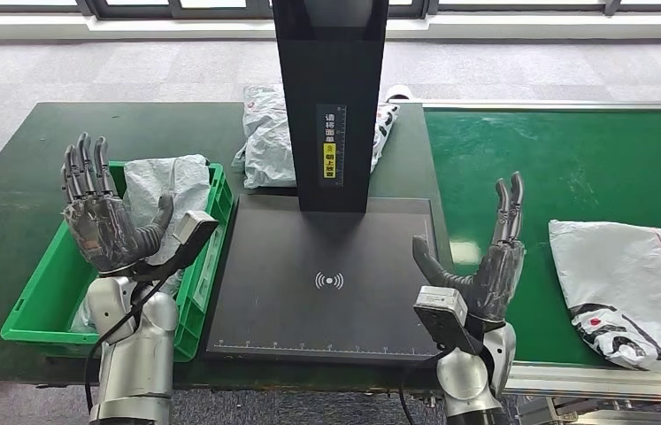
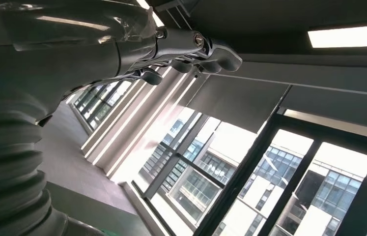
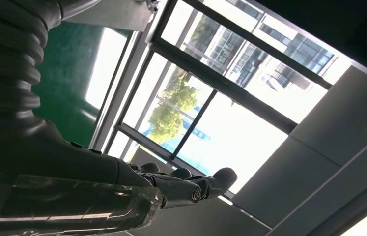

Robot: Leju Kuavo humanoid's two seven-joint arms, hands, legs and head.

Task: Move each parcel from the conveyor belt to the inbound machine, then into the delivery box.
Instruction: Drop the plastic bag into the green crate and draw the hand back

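A white plastic parcel (image 1: 632,288) with red and black print lies on the green conveyor belt (image 1: 565,168), to the right of my right hand (image 1: 490,266). That hand is raised upright and open at the belt's near left edge, holding nothing. My left hand (image 1: 101,217) is also raised and open, above the green delivery box (image 1: 43,305), which holds a white parcel (image 1: 167,190). Between the hands lies the black inbound machine plate (image 1: 326,279) with its upright post (image 1: 331,97). Another white parcel (image 1: 269,137) lies behind the post. In the wrist views the left hand (image 2: 122,54) and right hand (image 3: 122,196) point up at the ceiling and windows.
The dark green table (image 1: 17,177) carries the box and the machine. Grey floor tiles lie beyond it, with windows along the far wall. The belt's metal side rail (image 1: 601,381) runs along its near edge.
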